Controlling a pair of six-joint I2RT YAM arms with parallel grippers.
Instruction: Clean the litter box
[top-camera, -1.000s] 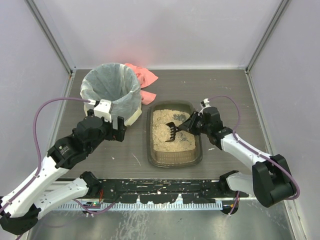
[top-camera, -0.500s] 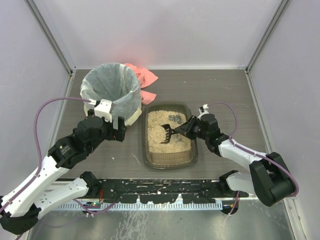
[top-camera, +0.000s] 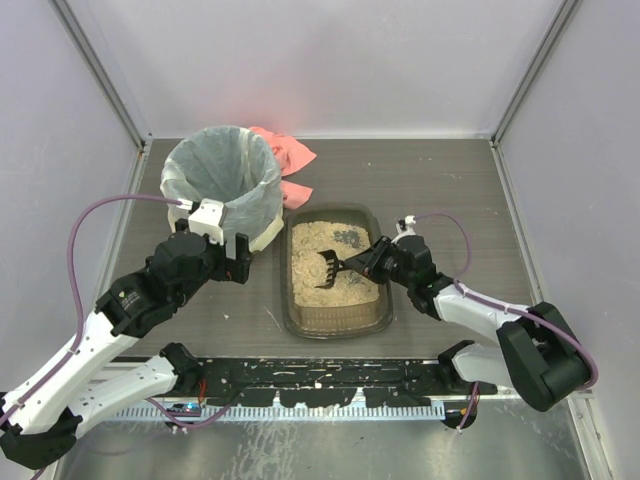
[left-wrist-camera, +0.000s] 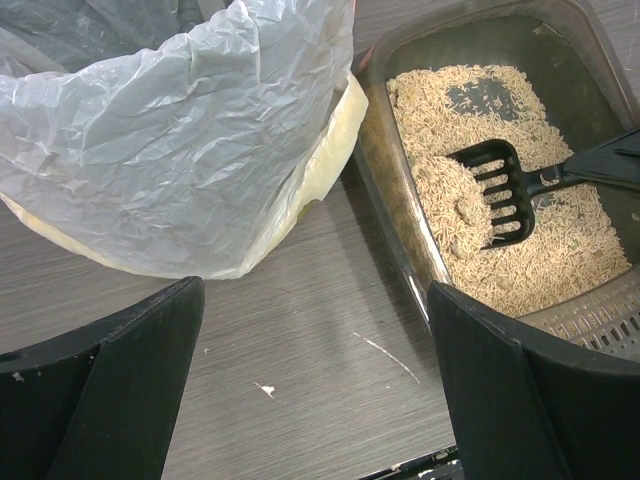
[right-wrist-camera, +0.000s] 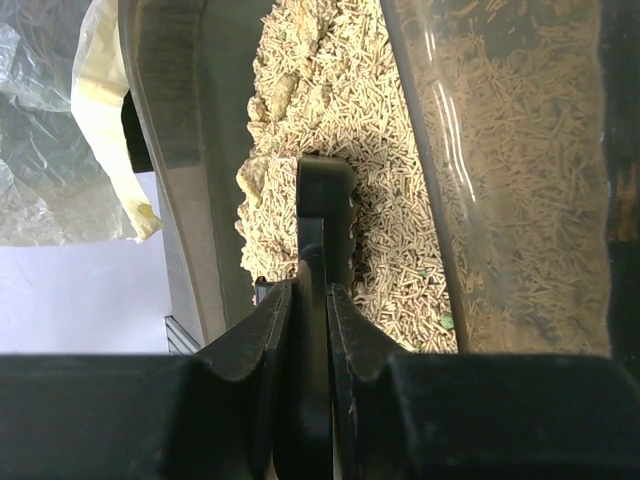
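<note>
I am clamping my right pincer (top-camera: 370, 262) on the scoop (top-camera: 329, 266), tilting it to gather clumps in the litter box (top-camera: 337, 320), sitting beside the bin (top-camera: 222, 180) for dumping; my left pincer (top-camera: 236, 262) is hanging apart.

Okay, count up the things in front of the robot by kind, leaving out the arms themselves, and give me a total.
litter box: 1
lined bin: 1
black scoop: 1
pink cloth: 1
Total: 4
</note>
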